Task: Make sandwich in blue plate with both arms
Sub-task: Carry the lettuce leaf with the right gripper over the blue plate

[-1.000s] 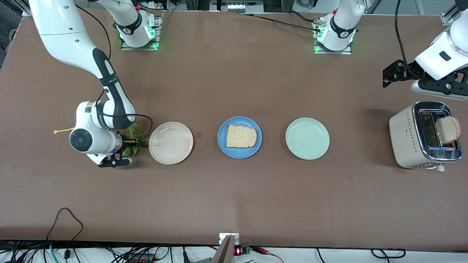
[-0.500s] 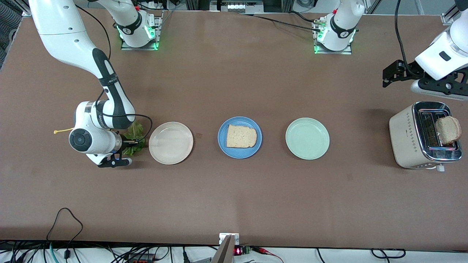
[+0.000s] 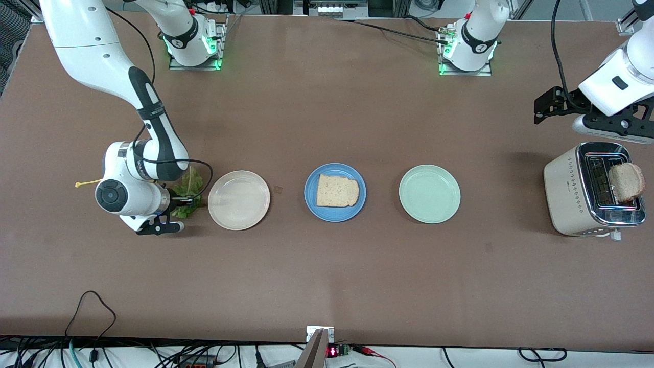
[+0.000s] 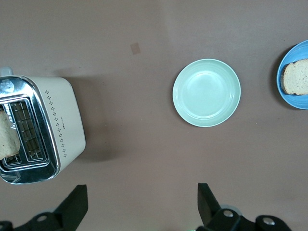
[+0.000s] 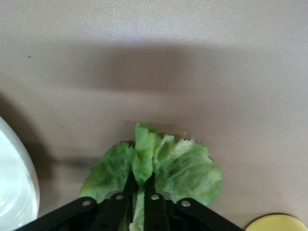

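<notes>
1. Green lettuce leaf (image 5: 153,169) now pinched in the right gripper (image 5: 139,192); jaws have narrowed onto it over the last second, puckering it into a fold, beside the beige plate (image 3: 238,200) at the right arm's end of the table
2. Judgement: grasp made, lift and carry to the blue plate (image 3: 335,192) comes next
3. Blue plate mid-table, between the beige and mint-green plate (image 3: 429,193), holds one bread slice (image 3: 337,191)
4. Second slice (image 3: 626,182) stands in the toaster (image 3: 592,189)
5. Left gripper (image 4: 139,204) waits wide apart, empty, over the table beside the toaster
</notes>
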Robot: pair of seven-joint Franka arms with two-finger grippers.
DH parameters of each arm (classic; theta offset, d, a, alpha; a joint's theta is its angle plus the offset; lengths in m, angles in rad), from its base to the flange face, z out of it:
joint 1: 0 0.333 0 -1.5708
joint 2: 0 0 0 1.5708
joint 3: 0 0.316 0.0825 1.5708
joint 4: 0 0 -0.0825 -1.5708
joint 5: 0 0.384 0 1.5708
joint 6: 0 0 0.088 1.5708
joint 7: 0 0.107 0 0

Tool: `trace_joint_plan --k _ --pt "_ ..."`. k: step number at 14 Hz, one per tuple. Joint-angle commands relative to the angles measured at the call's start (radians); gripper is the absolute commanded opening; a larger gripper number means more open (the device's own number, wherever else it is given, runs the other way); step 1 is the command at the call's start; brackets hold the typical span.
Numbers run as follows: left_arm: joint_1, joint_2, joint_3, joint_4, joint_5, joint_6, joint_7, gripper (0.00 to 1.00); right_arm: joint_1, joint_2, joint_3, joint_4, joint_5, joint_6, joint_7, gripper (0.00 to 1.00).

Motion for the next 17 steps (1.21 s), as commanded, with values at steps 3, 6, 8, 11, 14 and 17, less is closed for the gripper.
trace_joint_plan --k 3,6,8,11,14,17 --pt "0.007 0.012 -0.001 0.029 -0.004 -0.012 0.009 1.0 0.004 -0.084 0.002 0.028 0.004 -0.069 -0.005 0.05" --pt "0.007 0.012 -0.001 0.031 -0.006 -0.012 0.009 1.0 0.013 -0.169 0.003 0.068 0.007 -0.155 -0.011 0.04" --pt "0.007 0.014 -0.001 0.031 -0.007 -0.009 0.009 1.0 0.049 -0.213 0.003 0.093 0.006 -0.186 -0.017 0.05" --pt "0.007 0.014 -0.003 0.031 -0.006 -0.008 0.008 1.0 0.165 -0.216 0.003 0.148 0.007 -0.183 -0.054 0.05" --pt "0.008 0.014 -0.001 0.031 -0.004 -0.011 0.008 1.0 0.271 -0.16 0.003 0.23 0.01 -0.172 -0.051 0.05" --pt "0.016 0.014 -0.001 0.031 -0.004 -0.015 0.008 1.0 0.349 -0.077 0.003 0.335 0.01 -0.171 -0.046 0.05"
